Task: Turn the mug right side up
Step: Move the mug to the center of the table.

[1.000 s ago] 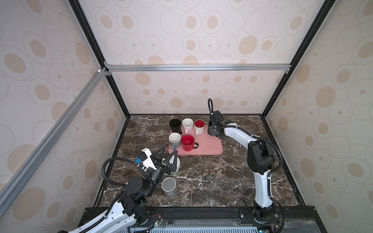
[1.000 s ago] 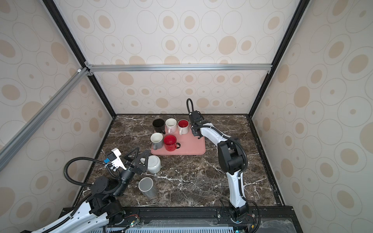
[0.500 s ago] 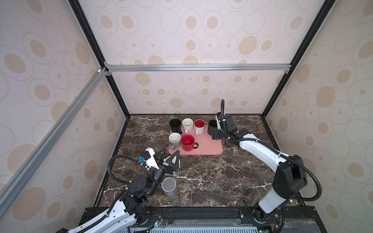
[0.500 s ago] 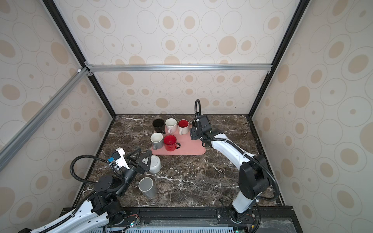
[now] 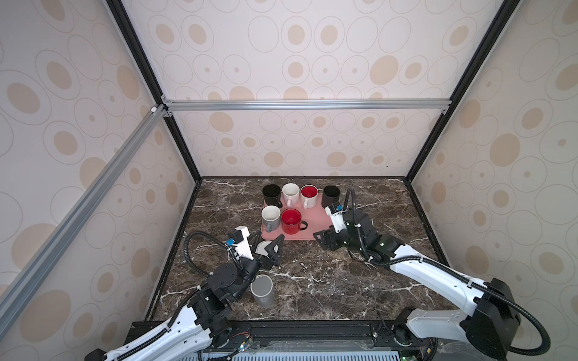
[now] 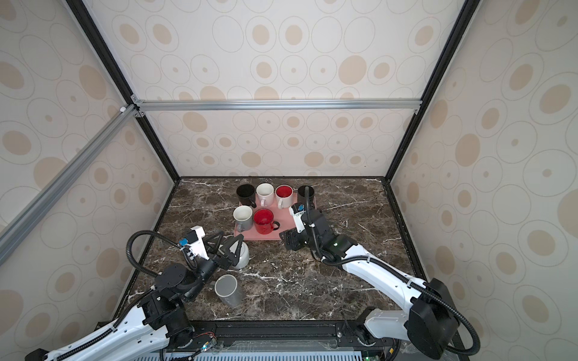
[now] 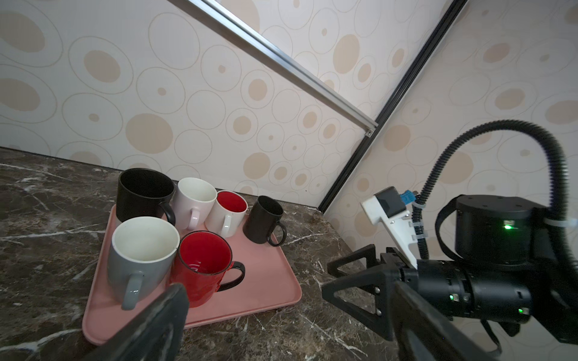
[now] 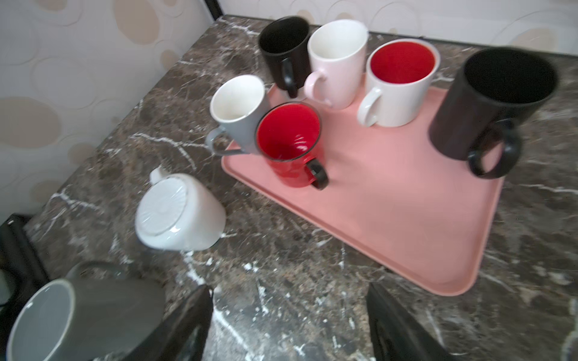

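Observation:
The white mug [image 8: 178, 212] stands upside down on the marble, bottom up, just off the front left corner of the pink tray [image 8: 391, 203]. In both top views my open left gripper [image 5: 267, 247] [image 6: 226, 247] overlaps the mug [image 5: 261, 249] [image 6: 244, 257]; I cannot tell whether it touches. The left wrist view does not show the mug; there the left gripper [image 7: 287, 290] is spread wide and empty. My right gripper [image 5: 325, 242] [image 6: 289, 240] [image 8: 289, 300] hangs open and empty by the tray's front right corner, facing the mug.
A grey mug [image 5: 262, 290] [image 8: 62, 315] stands mouth up close to the left arm, in front of the white mug. Several upright mugs crowd the back and left of the tray [image 5: 312, 225]; a black mug [image 5: 331, 195] is at its far right corner. Enclosure walls on three sides.
The right arm has pulled back from the black mug at the tray's far right corner to the tray's front right, its jaws widening. The left gripper has shifted slightly over the white mug.

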`<state>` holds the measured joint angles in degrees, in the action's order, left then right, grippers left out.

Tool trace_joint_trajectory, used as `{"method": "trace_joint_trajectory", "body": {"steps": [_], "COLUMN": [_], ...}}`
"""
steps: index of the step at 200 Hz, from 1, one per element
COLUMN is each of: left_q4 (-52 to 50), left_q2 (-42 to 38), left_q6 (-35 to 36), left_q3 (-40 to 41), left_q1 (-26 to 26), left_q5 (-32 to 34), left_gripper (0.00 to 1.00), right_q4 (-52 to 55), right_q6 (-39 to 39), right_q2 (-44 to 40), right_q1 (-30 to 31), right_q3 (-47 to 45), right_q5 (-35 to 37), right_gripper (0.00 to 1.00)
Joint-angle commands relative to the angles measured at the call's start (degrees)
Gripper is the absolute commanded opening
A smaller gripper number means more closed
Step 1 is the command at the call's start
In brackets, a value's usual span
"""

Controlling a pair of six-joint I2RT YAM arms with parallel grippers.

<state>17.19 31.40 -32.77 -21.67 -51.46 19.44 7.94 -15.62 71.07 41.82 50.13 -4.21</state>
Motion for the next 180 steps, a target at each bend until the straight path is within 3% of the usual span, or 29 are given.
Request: {"method": "trace_joint_trajectory", "body": {"steps": [1, 57, 98, 180], "left_q4": [-4.07, -11.89, -24.35, -26.8], "left_q2": [0.57, 0.55, -0.28, -8.5], "left_q6": [-1.71, -3.42, -8.5, -11.28], "left_q3": [-2.24, -4.23, -7.03, -5.75], "left_q1": [0.22, 0.23, 0.22, 0.23], "left_q5": [1.19, 5.91, 13.02, 19.05], "left_gripper": [0.99, 0.99, 0.99, 0.99], "right_q4": [-4.35, -8.05, -12.02, -20.95], "right_q6": [-1.46, 0.71, 5.04, 10.44], "right_q2": [0.02, 6.59, 10.23, 21.4], "right_q1": [4.15, 14.6, 21.35, 27.5], "right_q3": [-2.63, -1.1, -0.23, 4.8], "right_q5": [-5.71, -5.11, -5.46, -5.95], "right_gripper": [0.81, 0.85, 1.0, 1.0]}}
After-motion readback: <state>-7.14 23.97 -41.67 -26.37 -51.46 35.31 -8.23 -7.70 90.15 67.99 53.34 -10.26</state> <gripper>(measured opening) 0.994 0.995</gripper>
